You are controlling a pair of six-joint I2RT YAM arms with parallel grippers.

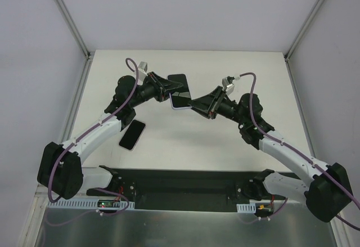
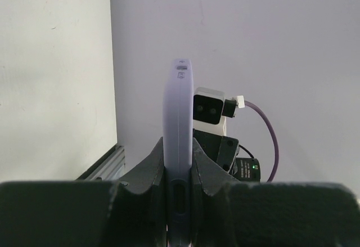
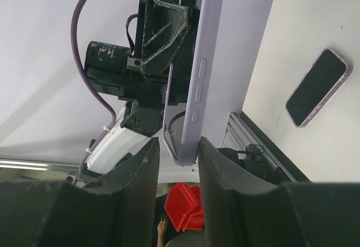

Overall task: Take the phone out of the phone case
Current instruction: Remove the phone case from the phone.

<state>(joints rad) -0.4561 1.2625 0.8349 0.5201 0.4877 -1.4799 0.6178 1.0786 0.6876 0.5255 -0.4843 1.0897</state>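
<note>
phone case [image 3: 199,84] between right gripper [image 3: 179,148] fingers, left gripper [image 3: 171,61] clamping it, 2nd phone [image 3: 318,86] (dark screen)

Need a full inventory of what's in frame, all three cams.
table: one, white, under everything
lilac case: one, lilac, in the air between both pincers; phone's dark screen visible in it
cased phone: one, dark screen with lilac rim, flat on the table, left side
dark slab: one, black, just beyond the left pincer; the phone in the lilac case
red bin: one, red, low in the right wrist view
cables: two, purple, one to each wrist
left pincer: one, black, shut on the lilac case
right pincer: one, black, straddling the case's end; grip unclear
</note>
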